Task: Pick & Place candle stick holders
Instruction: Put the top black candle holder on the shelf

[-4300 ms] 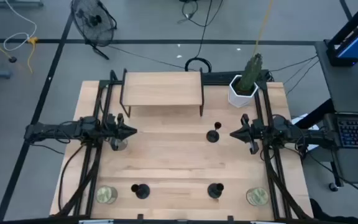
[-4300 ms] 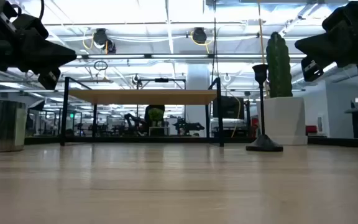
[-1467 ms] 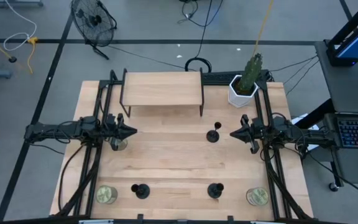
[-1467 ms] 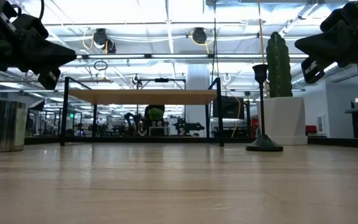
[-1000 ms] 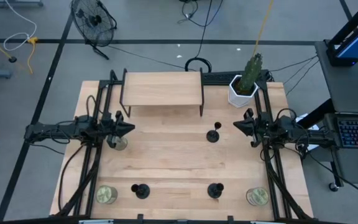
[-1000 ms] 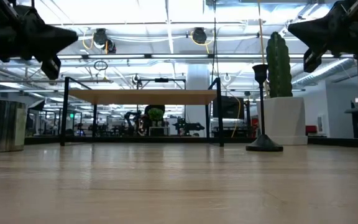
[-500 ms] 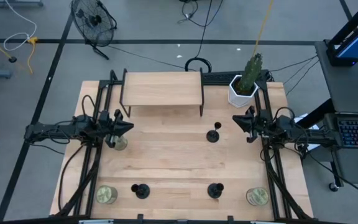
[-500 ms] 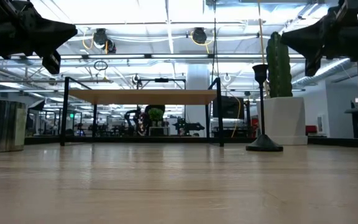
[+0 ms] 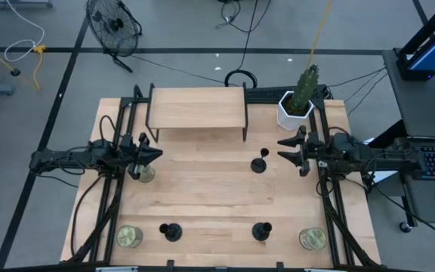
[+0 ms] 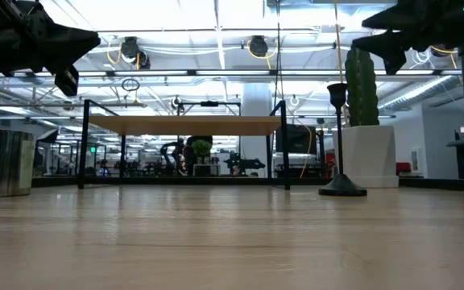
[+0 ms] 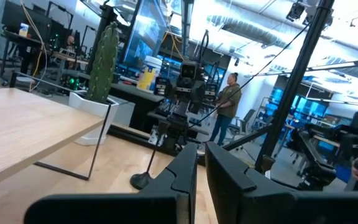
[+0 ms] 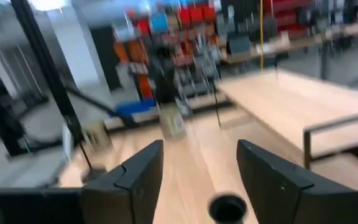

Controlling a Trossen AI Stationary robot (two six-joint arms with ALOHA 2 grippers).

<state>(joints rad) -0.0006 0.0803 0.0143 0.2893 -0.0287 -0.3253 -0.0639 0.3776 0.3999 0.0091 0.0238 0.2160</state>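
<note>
Three black candle stick holders stand on their round bases on the wooden table: one at mid-table (image 9: 259, 163), two near the front edge (image 9: 171, 231) (image 9: 261, 230). My right gripper (image 9: 281, 151) hangs open and level above the table, right of the middle holder, whose cup (image 12: 227, 208) shows below and between its fingers, untouched. In the low view that holder (image 10: 341, 137) stands before the cactus, with my right gripper (image 10: 362, 40) high above it. My left gripper (image 9: 157, 155) waits shut at the table's left, raised (image 11: 201, 152).
A low wooden shelf on black legs (image 9: 196, 109) stands at the back. A white pot with a cactus (image 9: 297, 106) is at the back right. Glass jar candles sit under the left gripper (image 9: 145, 174) and at both front corners (image 9: 130, 236) (image 9: 312, 239).
My right gripper has risen, levelled out from a downward tilt, shifted slightly toward the middle candle stick holder, and opened. The holders have stayed where they were; my left gripper has risen and tilted up a little.
</note>
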